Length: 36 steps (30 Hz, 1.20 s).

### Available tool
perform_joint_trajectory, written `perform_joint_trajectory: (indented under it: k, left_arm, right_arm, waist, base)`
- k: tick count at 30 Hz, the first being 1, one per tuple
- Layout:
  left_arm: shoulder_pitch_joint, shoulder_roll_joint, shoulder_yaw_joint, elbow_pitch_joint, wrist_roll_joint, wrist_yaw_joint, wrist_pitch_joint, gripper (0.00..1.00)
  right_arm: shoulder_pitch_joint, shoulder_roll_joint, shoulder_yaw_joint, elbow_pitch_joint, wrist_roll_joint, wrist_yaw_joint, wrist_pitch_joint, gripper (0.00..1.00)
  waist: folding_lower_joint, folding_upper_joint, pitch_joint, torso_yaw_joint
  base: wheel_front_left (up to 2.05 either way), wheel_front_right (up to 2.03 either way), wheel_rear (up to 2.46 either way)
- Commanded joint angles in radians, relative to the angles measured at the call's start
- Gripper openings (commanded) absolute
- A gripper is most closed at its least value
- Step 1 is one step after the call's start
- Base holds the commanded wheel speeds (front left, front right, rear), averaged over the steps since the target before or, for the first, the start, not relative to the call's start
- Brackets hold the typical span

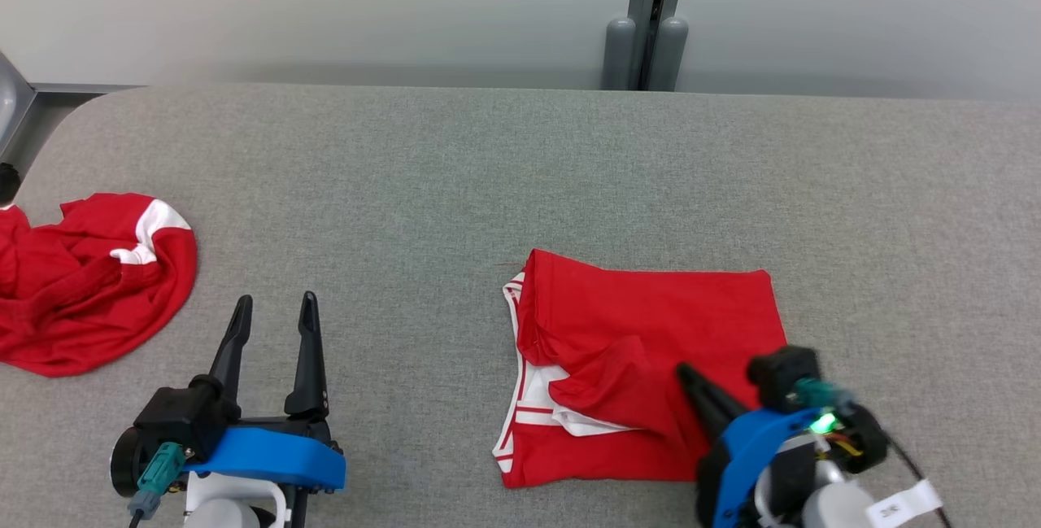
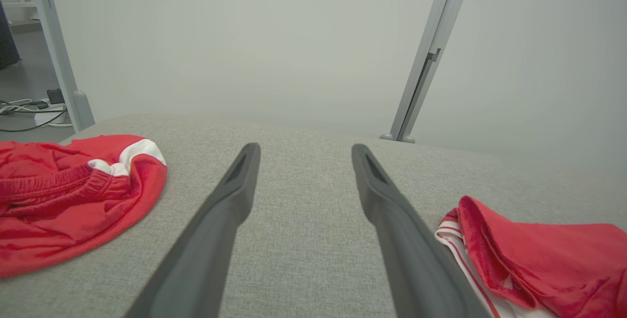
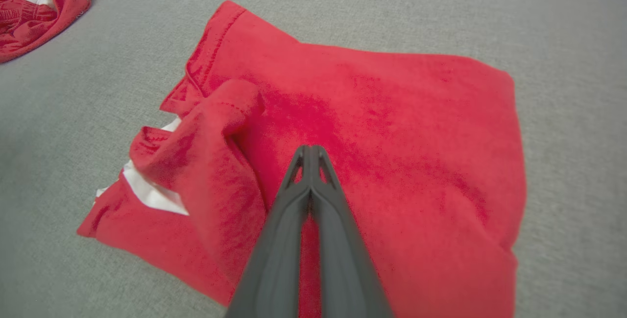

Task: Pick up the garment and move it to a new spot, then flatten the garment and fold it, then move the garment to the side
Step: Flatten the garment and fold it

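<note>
- Head view: the garment [image 1: 651, 333] lies near the middle of the grey tabletop [image 1: 488, 170]. It is a rough red rectangle doubled over on itself, with white trim along its left edge and a loose flap bunched at its lower middle.
- Head view: the right end effector [image 1: 687, 373] sits over the garment's near right part, its fingers pointing up and left across the cloth. The left end effector [image 1: 275, 300] is on bare tabletop well apart from the garment. A crumpled garment [image 1: 89, 284] lies at the far left.
- Left wrist view: the left end effector [image 2: 306, 151] is released, fingers spread wide with only tabletop between them. The crumpled garment [image 2: 63, 195] is to one side and the garment's striped edge [image 2: 539, 249] to the other. It touches neither.
- Right wrist view: the right end effector [image 3: 308, 149] is clenched, its two fingers pressed together over the middle of the garment [image 3: 416, 127]. No cloth shows between the tips, and I cannot tell whether they touch the fabric.
- Judgement: moving and flattening look done, but the fold is unfinished and the flap side is untidy. Straightening the flap, then moving the garment to the side, appears to be what is left, and no grip for that shows yet.
</note>
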Motion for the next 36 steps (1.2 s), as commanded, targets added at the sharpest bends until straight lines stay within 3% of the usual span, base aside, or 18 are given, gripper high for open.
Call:
perform_joint_trajectory:
  k: [1, 6, 12, 16, 17, 18, 19, 29, 36]
  left_arm:
    - [-0.007, 0.004, -0.004, 0.001, 0.002, -0.007, -0.004, 1.0]
    - [-0.006, 0.006, -0.013, 0.01, -0.001, -0.007, -0.004, 1.0]
    - [0.01, 0.01, -0.007, 0.009, -0.003, -0.007, -0.004, 1.0]
    - [0.021, 0.011, -0.001, 0.007, -0.002, -0.007, -0.004, 1.0]
    - [0.022, 0.011, 0.0, 0.007, -0.002, -0.007, -0.004, 1.0]
    - [0.023, 0.011, 0.001, 0.007, -0.001, -0.007, -0.004, 1.0]
    - [0.025, 0.011, 0.002, 0.006, 0.001, -0.007, -0.004, 1.0]
    - [0.043, 0.01, 0.029, 0.005, 0.019, -0.006, -0.004, 1.0]
    - [0.055, 0.008, 0.038, 0.017, 0.027, -0.007, -0.004, 1.0]
  right_arm:
    - [0.012, 0.005, 0.032, -0.004, 0.008, 0.0, 0.006, 0.0]
    - [0.038, 0.009, 0.208, -0.026, 0.059, 0.0, 0.043, 0.0]
    - [0.084, 0.003, 0.391, -0.117, 0.204, 0.0, 0.11, 0.0]
    - [0.086, -0.008, 0.429, -0.167, 0.277, 0.0, 0.106, 0.0]
    - [0.085, -0.008, 0.42, -0.178, 0.283, 0.0, 0.095, 0.0]
    - [0.084, -0.008, 0.4, -0.187, 0.286, 0.0, 0.077, 0.41]
    - [0.085, -0.007, 0.372, -0.196, 0.283, 0.0, 0.057, 1.0]
    - [0.102, 0.012, -0.088, -0.26, 0.124, 0.0, -0.14, 1.0]
    - [0.113, 0.012, -0.258, -0.223, 0.05, 0.0, -0.179, 1.0]
  waist:
    - [0.0, 0.0001, -0.002, 0.0]
    - [0.0, 0.0001, -0.014, 0.009]
    - [0.0, 0.0001, -0.027, 0.006]
    - [0.0, 0.0001, -0.033, -0.002]
    - [0.0, 0.0001, -0.035, -0.004]
    - [0.0, 0.0001, -0.038, -0.005]
    - [0.0, 0.0001, -0.04, -0.007]
    - [0.0, 0.0001, -0.063, -0.034]
    - [0.0, 0.0001, -0.084, -0.05]
  base:
    - [0.0, 0.0, 0.0]
    - [0.0, 0.0, 0.0]
    - [0.0, 0.0, 0.0]
    - [0.0, 0.0, 0.0]
    - [0.0, 0.0, 0.0]
    - [0.0, 0.0, 0.0]
    - [0.0, 0.0, 0.0]
    - [0.0, 0.0, 0.0]
    - [0.0, 0.0, 0.0]
